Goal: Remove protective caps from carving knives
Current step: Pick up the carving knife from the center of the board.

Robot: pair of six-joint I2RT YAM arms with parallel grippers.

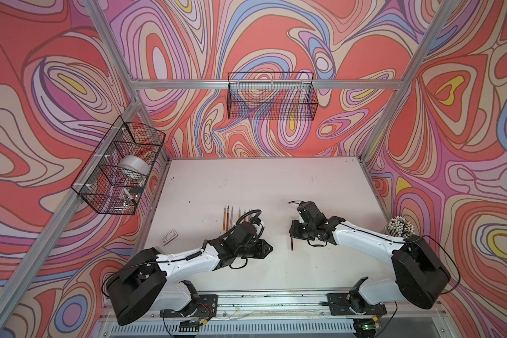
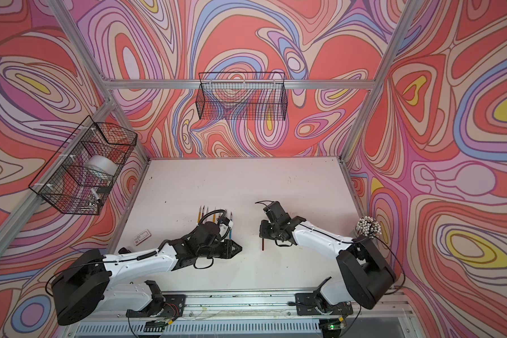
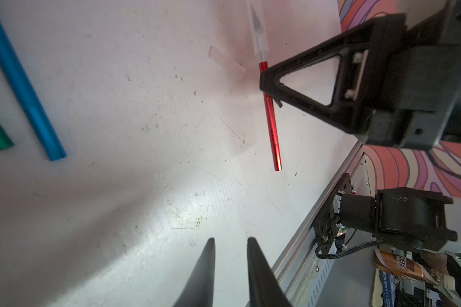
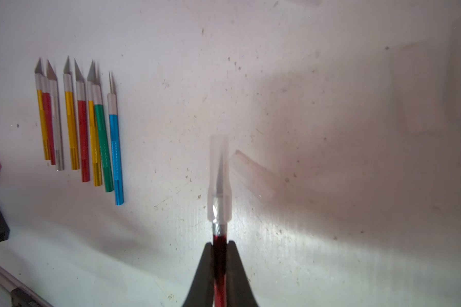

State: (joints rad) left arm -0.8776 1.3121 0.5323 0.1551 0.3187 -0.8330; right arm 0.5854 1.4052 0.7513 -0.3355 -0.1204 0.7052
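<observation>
Red knife (image 3: pixel 273 138) clamped in right hand (image 4: pixel 220 243) | cap (image 4: pixel 218 172) on blade | left hand (image 3: pixel 230 240) slightly apart, empty

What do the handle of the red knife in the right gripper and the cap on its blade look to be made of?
Red knife: the handle looks like anodised metal, probably aluminium. It has a glossy metallic red sheen with bright highlights along its length.
Cap: seemingly plastic, translucent and milky with a dull finish. The knife's tip shows through it as a grey shape.

White-shelled left arm (image 1: pixel 185 260) and right arm (image 1: pixel 363 234), black joint housings, thin black cables; black tapered left gripper (image 3: pixel 230 240), right gripper (image 4: pixel 220 243)
</observation>
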